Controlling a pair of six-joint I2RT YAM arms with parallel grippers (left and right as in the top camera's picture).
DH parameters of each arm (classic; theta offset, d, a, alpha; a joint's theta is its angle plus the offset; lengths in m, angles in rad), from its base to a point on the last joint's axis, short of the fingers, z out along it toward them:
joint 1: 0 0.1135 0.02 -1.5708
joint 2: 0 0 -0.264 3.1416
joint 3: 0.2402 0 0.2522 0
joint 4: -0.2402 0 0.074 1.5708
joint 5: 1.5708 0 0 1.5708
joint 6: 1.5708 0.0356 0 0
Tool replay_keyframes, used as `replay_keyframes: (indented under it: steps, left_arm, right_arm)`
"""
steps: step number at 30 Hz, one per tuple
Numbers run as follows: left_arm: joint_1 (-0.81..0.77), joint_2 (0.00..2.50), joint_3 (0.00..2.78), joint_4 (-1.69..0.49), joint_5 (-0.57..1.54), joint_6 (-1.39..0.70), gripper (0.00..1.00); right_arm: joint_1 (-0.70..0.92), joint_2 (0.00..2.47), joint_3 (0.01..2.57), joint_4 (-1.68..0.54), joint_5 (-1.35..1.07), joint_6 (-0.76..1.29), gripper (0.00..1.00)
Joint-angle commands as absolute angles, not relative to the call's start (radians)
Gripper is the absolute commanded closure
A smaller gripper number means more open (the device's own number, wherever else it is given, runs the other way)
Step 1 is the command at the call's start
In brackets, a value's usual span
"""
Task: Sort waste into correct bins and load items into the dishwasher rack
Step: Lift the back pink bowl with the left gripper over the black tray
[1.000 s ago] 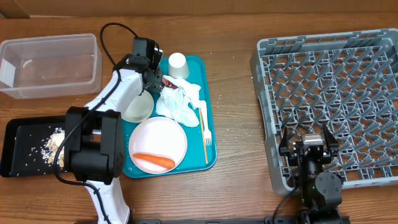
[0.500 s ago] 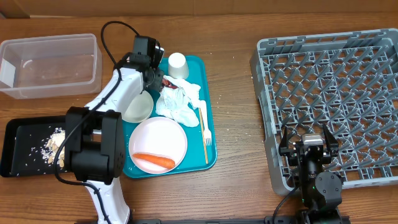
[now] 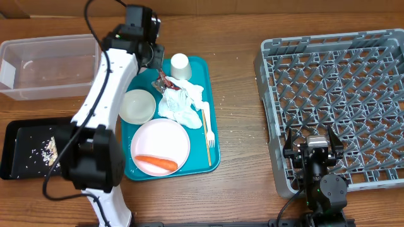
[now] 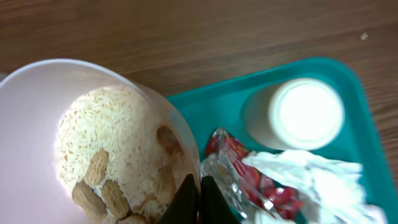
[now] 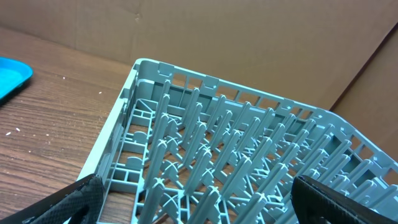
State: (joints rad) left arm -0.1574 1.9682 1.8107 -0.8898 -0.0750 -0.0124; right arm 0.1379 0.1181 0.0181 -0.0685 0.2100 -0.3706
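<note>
Our left arm (image 3: 104,82) reaches from the table's near edge to the far left corner of the teal tray (image 3: 197,159), wrist tipped downward. Its claw, the left gripper (image 4: 200,191), is pinched tight on the rim of a white bowl, and the red-and-white wrapper (image 4: 249,177) spreads just right of the fingertips against the crumpled napkins (image 4: 323,174). The white bowl (image 4: 37,124) of rice and peanuts hangs left of the claw, and the white cup (image 4: 308,115) stands beyond it to the right. Our right arm (image 3: 322,183) sits folded at the near edge of the dishwasher rack (image 5: 205,143), with the right gripper (image 5: 199,199) spread wide and holding nothing.
</note>
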Motion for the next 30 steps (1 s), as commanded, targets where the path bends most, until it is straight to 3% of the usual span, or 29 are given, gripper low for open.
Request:
replay_keyframes:
  steps: [1,6,14,21,30]
  left_arm:
    - [-0.152,1.830,1.866,-0.935,-0.056,-0.130,0.96]
    - [-0.099,1.715,1.866,-1.057,-0.092,-0.196,0.96]
    - [0.182,1.675,1.849,-1.279,-0.071,-0.319,0.96]
    - [0.460,1.675,1.774,-1.274,0.240,-0.272,0.96]
    - [0.687,1.675,1.533,-1.145,0.608,-0.160,0.96]
  right_arm:
    - [0.135,0.118,0.009,-0.062,0.216,-0.371,0.00]
    - [0.135,0.118,0.009,-0.062,0.216,-0.370,0.00]
    - [0.135,0.118,0.009,-0.062,0.216,-0.371,0.00]
    - [0.135,0.118,0.009,-0.062,0.216,-0.371,0.00]
    - [0.135,0.118,0.009,-0.062,0.216,-0.371,0.00]
